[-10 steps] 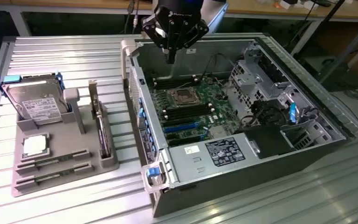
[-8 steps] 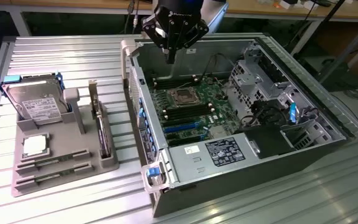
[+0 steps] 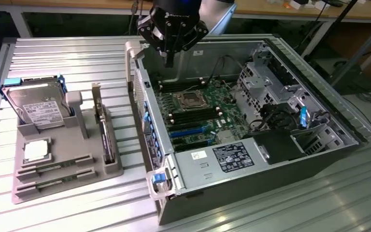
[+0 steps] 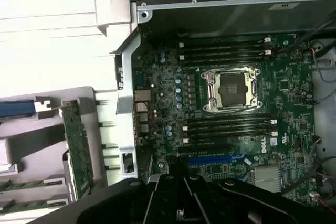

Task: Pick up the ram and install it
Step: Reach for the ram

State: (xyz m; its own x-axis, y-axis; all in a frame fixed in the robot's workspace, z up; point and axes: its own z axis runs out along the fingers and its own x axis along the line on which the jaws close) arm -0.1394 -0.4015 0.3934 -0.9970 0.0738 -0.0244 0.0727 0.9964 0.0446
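Two ram sticks (image 3: pixel 55 170) lie flat in the front slots of the grey holder tray (image 3: pixel 76 180) at the exterior view's left; their green edges (image 4: pixel 23 185) also appear in the wrist view. My gripper (image 3: pixel 168 59) hangs over the back wall of the open computer case (image 3: pixel 250 159), well away from the sticks. Its fingers come together in a point and nothing is between them. Below it is the motherboard (image 4: pixel 294 129), with empty black memory slots (image 4: pixel 231 127) on both sides of the open processor socket (image 4: pixel 231 88).
The tray also carries a hard drive (image 3: pixel 37 104), a square silver processor (image 3: pixel 36 151) and an upright expansion card (image 3: pixel 102 125). Inside the case are drive cages (image 3: pixel 269 82), cables (image 3: pixel 276 118) and a power supply (image 3: pixel 231 157). Everything rests on a ribbed metal table (image 3: pixel 69 58).
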